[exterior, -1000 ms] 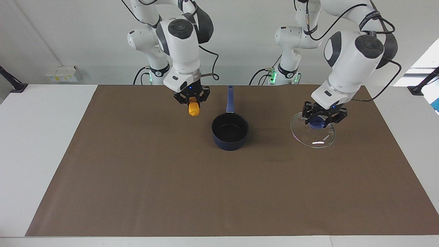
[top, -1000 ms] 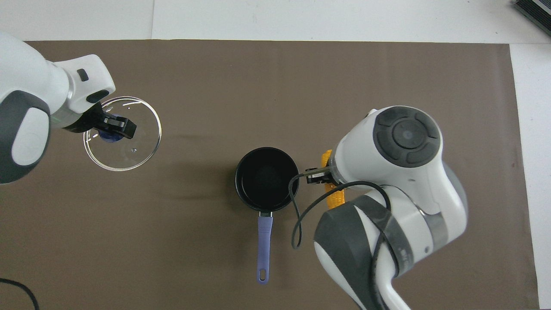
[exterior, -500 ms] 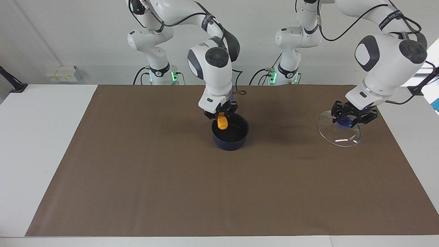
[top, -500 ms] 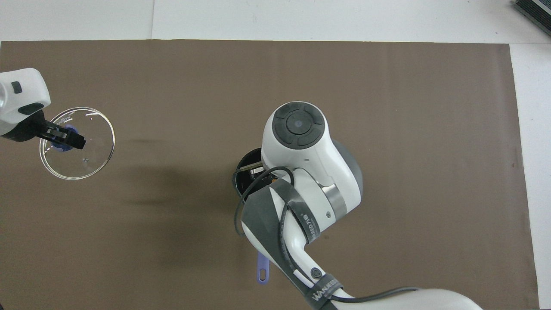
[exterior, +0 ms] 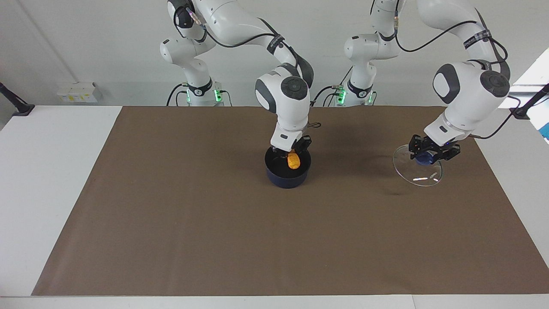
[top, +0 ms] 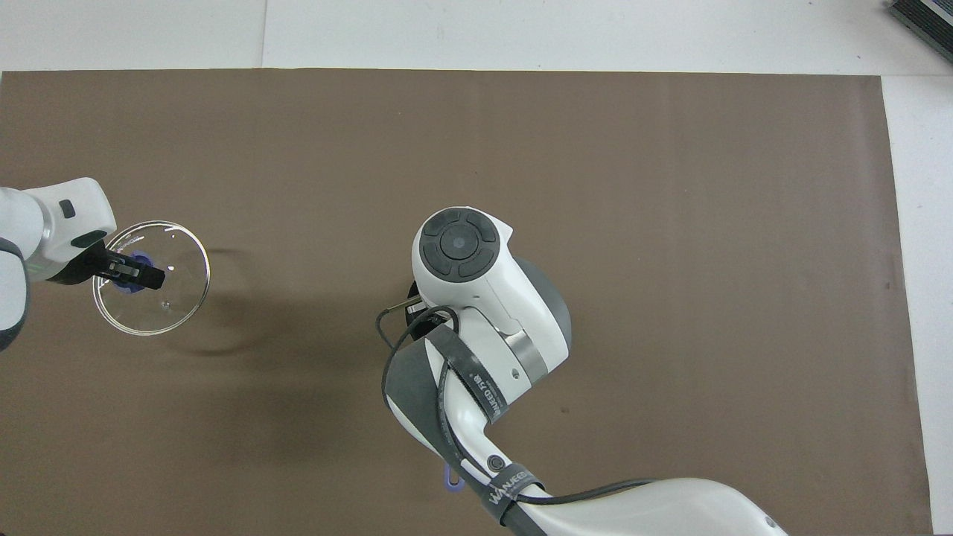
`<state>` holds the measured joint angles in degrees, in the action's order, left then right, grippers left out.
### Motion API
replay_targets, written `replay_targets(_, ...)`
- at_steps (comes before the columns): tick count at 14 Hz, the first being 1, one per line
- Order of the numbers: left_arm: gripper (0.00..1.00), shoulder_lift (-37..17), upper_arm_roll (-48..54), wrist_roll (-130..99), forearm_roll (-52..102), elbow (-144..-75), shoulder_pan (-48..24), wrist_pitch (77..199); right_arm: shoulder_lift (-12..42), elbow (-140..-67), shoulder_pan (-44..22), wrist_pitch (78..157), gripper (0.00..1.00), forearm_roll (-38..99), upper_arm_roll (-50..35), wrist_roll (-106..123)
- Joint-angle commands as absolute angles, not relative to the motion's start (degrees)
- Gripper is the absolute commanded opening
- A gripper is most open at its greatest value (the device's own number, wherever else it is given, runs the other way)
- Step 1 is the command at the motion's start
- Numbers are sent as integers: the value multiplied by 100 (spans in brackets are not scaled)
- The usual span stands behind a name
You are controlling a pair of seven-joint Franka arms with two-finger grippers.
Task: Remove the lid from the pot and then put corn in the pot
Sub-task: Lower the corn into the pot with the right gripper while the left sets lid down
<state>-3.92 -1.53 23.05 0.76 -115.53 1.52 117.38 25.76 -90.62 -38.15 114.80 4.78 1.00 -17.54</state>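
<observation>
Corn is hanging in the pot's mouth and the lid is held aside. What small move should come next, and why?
Probably the right gripper should open and let go. It is shut on the corn, which already hangs inside the rim of the pot, so a drop should land it inside. The left gripper holds the lid by its knob toward its own end of the table, away from the pot.

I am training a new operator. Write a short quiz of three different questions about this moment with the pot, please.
1. True or false: the lid rests on the pot.
2. What is the right gripper holding? A. the corn B. the lid C. nothing
3. Fill in: the left gripper grips the lid by its blue ____.

Key
1. False: it is held in the air, toward the left arm's end of the table.
2. A: the corn, lowered into the pot.
3. knob.
</observation>
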Motion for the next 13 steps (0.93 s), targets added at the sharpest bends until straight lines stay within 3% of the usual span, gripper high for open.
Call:
replay_targets(1, 0, -193, -88, 2495, 70, -12329, 334, 12626, 2637, -9131, -3788, 11715, 0, 378, 70, -1512)
replay_targets(8, 0, -571, -79, 2531, 88, -12551, 448, 13228, 2584, -9439, -3797, 11917, 0, 413, 70, -1503)
replay_targets(9, 12, -571, -88, 2531, 88, -12551, 431, 13210, 2593, -9448, -3797, 11935, 4, 413, 70, -1503)
replay_targets(11, 100, -571, -79, 2566, 88, -12551, 404, 13193, 2593, -9448, -3797, 11988, 20, 431, 70, -1503)
replay_targets(13, 100, -615, -88, 2549, 88, -12446, 396, 13184, 2584, -9492, -3797, 12023, 45, 448, 70, -1494)
